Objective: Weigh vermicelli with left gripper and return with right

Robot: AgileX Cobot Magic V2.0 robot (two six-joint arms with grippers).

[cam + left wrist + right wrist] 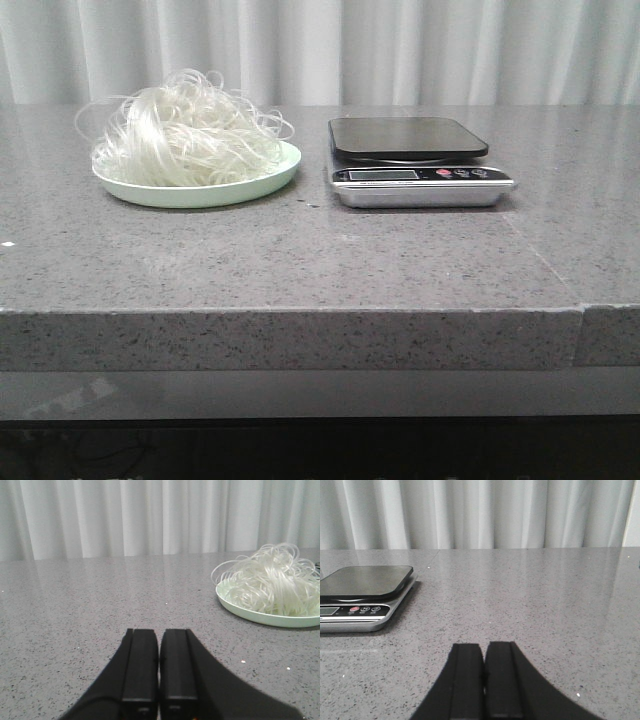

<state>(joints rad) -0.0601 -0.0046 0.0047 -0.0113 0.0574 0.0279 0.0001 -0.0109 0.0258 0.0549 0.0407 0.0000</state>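
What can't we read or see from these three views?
- Scale display: too small in the front view, cut off by the edge in the right wrist view.
- Button labels: too small.
- Plate centre: hidden under the vermicelli in both views.
- Left gripper and right gripper: absent from the front view; wrist views show only shut fingers.

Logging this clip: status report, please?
Left gripper shut, empty. Right gripper shut, empty. Vermicelli on green plate, scale bare. Nothing in the way.
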